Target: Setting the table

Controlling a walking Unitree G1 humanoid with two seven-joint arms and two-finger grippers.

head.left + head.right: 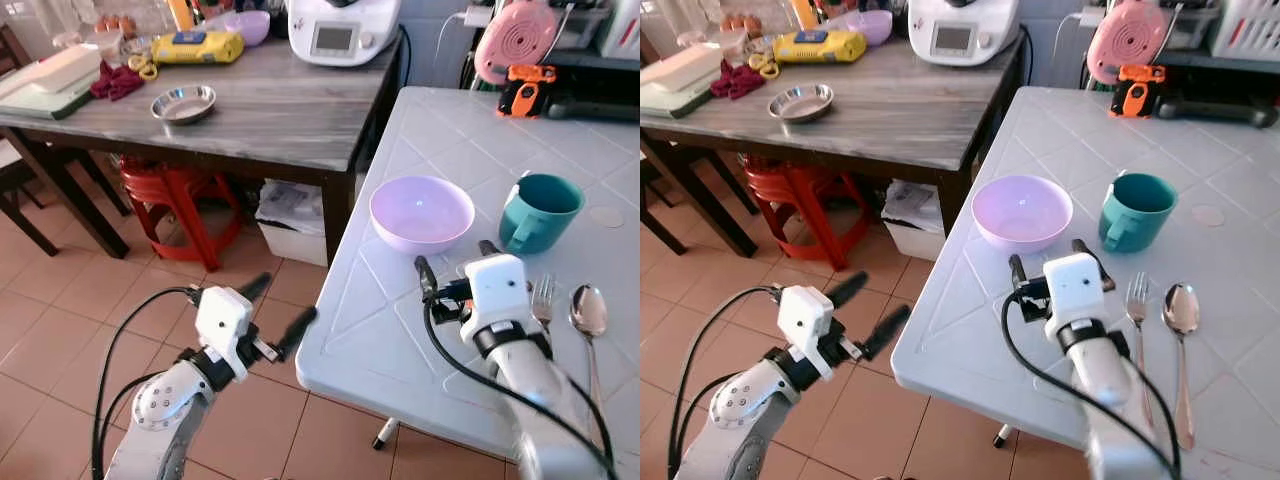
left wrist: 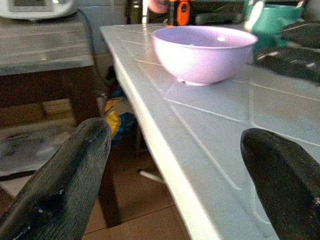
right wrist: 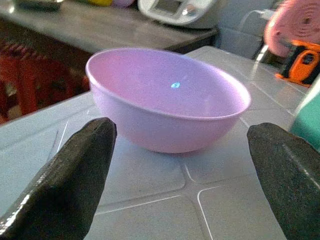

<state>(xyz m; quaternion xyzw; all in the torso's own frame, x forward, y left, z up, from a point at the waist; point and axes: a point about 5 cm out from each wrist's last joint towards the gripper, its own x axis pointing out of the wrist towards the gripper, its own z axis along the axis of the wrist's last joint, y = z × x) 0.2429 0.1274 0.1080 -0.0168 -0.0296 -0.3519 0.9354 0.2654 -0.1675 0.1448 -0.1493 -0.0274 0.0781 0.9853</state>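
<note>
Right gripper (image 1: 457,262) sits over the white table (image 1: 380,300), fingers spread wide and holding nothing, aimed at the bowl (image 1: 421,212) just beyond its tips. From the right wrist, the bowl (image 3: 167,97) sits between the two fingers (image 3: 65,185) but clear of both. Left gripper (image 1: 278,310) hangs off the table's near edge over the tiled floor (image 1: 70,310), fingers also parted and empty; its wrist camera looks along the tabletop at the bowl (image 2: 202,52).

The bowl is pale purple, upright and empty. Just beside it on the right stands a teal mug (image 1: 538,211), handle toward the robot; its inside can't be seen. Near the mug lie a fork (image 1: 543,297) and spoon (image 1: 588,312), side by side, the fork partly hidden behind the right arm.

On the wooden table (image 1: 270,110) behind, a steel dish (image 1: 183,103) looks empty. A white appliance (image 1: 343,30) is cut off at the top edge.
</note>
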